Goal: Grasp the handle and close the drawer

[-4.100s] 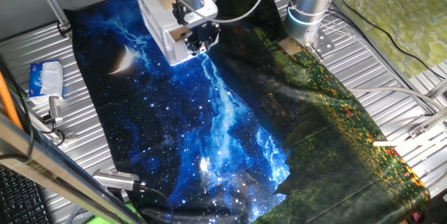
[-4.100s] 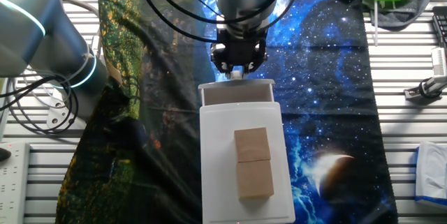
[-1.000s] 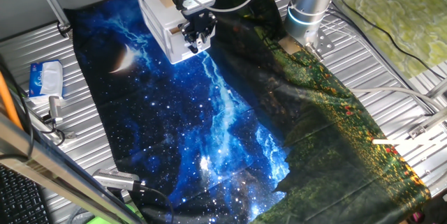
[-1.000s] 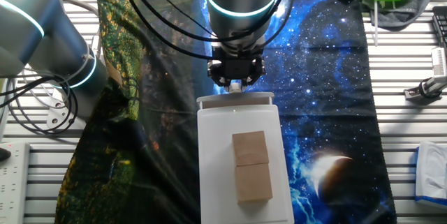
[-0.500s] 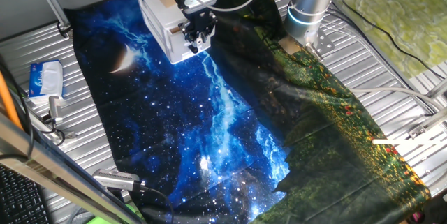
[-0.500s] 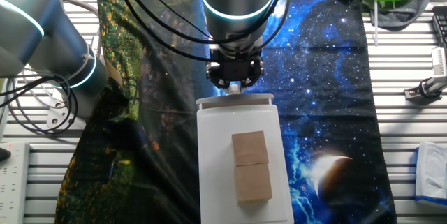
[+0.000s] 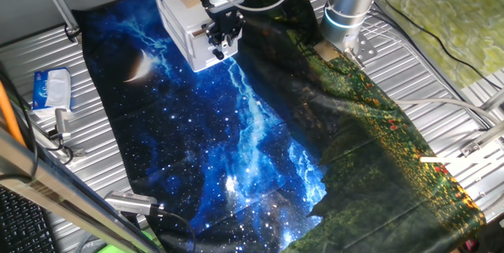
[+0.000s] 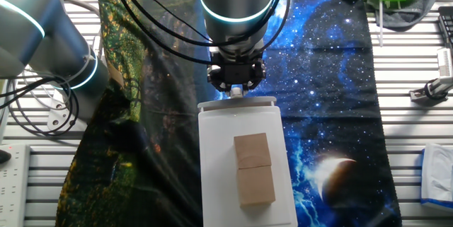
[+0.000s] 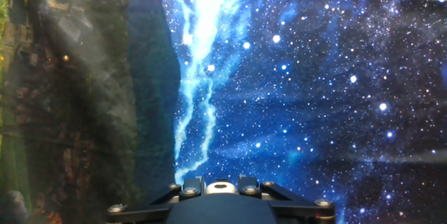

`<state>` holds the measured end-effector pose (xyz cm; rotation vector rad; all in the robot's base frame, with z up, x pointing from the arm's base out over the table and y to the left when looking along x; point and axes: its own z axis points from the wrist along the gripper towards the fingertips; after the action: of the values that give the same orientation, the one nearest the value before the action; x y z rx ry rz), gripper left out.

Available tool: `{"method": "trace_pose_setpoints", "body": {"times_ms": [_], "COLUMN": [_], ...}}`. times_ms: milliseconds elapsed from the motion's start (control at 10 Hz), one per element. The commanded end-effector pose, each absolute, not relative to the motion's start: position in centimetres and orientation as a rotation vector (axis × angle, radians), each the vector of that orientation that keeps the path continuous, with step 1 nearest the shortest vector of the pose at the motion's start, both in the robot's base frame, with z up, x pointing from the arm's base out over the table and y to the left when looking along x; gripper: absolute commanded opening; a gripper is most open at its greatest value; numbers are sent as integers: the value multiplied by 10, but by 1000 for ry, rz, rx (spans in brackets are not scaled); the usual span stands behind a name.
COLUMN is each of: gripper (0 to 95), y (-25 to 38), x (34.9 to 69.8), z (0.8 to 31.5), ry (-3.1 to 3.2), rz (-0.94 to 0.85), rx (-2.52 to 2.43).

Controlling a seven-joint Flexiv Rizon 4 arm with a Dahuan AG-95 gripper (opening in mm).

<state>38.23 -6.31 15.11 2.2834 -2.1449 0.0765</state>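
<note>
The white mini cabinet (image 8: 241, 124) stands on the star-print cloth, at the back left in one fixed view (image 7: 175, 16). The drawer (image 8: 269, 101) is pushed nearly all the way in, and only the top edge of its white front (image 7: 201, 54) shows. My gripper (image 8: 236, 88) hangs at the middle of that front (image 7: 220, 42). It is shut on the handle (image 8: 236, 93), a small white knob. In the hand view the handle (image 9: 221, 187) sits between the two dark fingers of my gripper (image 9: 221, 182), with cloth beyond.
Two tan blocks (image 8: 253, 167) lie on the cabinet top. The arm's base (image 8: 49, 57) stands beside the cabinet, by the cloth's dark green part (image 7: 370, 127). A white packet (image 7: 51, 87) and tools lie on the metal table, off the cloth.
Since 4.1 s ago the drawer has slid nearly all the way into the cabinet with my gripper on its knob. Over the last second my gripper has barely moved, only a touch closer to the cabinet.
</note>
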Motion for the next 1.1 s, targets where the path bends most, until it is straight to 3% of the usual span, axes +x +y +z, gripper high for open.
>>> {"method": "trace_pose_setpoints", "body": {"times_ms": [100,1100], "gripper": [0,0], "y": [-65,-72], "x": [382,381], "z": [150,150], "ry": [-2144,-2129], "rz": [82,98], "rx": [2285,2306]}}
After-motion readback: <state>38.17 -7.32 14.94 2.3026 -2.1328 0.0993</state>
